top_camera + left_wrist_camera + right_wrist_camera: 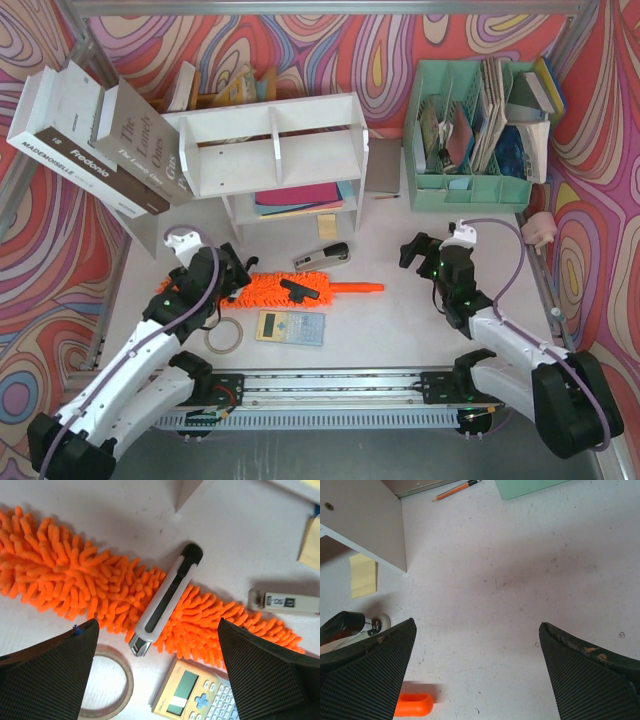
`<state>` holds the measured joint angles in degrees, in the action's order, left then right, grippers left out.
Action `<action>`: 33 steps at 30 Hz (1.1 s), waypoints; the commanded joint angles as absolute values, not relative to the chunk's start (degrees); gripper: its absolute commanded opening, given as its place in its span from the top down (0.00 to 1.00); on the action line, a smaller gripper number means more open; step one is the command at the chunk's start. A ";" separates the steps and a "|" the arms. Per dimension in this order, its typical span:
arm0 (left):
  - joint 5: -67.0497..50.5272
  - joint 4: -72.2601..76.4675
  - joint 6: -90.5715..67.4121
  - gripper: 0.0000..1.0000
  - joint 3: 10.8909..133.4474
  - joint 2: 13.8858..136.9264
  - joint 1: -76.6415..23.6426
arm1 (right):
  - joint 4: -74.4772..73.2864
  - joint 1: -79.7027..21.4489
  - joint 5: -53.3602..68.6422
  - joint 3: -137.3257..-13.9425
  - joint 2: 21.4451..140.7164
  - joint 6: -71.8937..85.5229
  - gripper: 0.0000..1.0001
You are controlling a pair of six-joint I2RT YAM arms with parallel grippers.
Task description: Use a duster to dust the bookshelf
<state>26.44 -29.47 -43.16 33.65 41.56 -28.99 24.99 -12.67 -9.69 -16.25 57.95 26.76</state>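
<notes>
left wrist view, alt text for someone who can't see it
A fluffy orange microfibre duster lies diagonally on a white table, a slim black-and-white utility knife resting across it. The left tool hangs open above; a tape roll and beige calculator lie nearby.

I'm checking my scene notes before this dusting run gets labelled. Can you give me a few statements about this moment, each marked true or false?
1. The duster lies on the table, held by neither gripper. True.
2. The right gripper is shut on the duster's handle. False: its jaws are open over bare table, and the handle tip lies ungripped nearby.
3. A slim black-and-white tool lies across the duster's fluffy head. True.
4. The calculator sits on the shelf's top tier. False: it lies on the table in front of the duster, beside the tape roll, away from the bookshelf.
5. The left gripper hangs open above the duster's head. True.
</notes>
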 commanded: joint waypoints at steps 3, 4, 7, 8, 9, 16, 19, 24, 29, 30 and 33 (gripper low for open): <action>24.66 -37.99 -46.79 0.13 35.16 45.70 -29.17 | 27.15 -12.41 -9.03 -17.48 59.02 25.71 0.02; 24.63 -37.87 -46.69 0.14 35.16 46.31 -29.18 | 27.25 -12.39 -8.83 -17.57 59.22 25.83 0.02; 22.70 -36.36 -45.29 0.20 34.91 48.95 -29.17 | 27.16 -12.39 -8.78 -17.87 59.64 25.90 0.02; 21.81 -35.56 -44.60 0.22 34.91 49.79 -29.10 | 27.16 -12.39 -8.70 -17.89 59.67 25.93 0.02; 21.30 -35.06 -44.02 0.25 35.04 51.09 -29.13 | 27.16 -12.39 -8.69 -17.88 59.80 25.96 0.02; 20.40 -33.93 -39.55 0.37 37.41 58.42 -29.18 | 26.81 -12.39 -8.50 -18.29 60.59 26.25 0.02; 21.19 -33.88 -38.20 0.38 37.93 60.28 -29.17 | 26.59 -12.39 -8.55 -18.44 60.64 26.23 0.03; 20.85 -32.36 -38.09 0.40 37.56 61.41 -29.14 | 26.48 -12.39 -8.70 -18.53 60.69 26.34 0.02; 21.75 -32.52 -37.93 0.40 37.93 63.19 -29.18 | 26.37 -12.39 -8.70 -18.55 60.82 26.41 0.02; 21.87 -32.40 -37.95 0.41 37.88 63.58 -29.17 | 26.37 -12.39 -8.70 -18.59 60.94 26.43 0.03; 21.27 -32.10 -37.88 0.41 38.08 64.87 -29.17 | 26.20 -12.37 -8.73 -18.73 60.92 26.45 0.03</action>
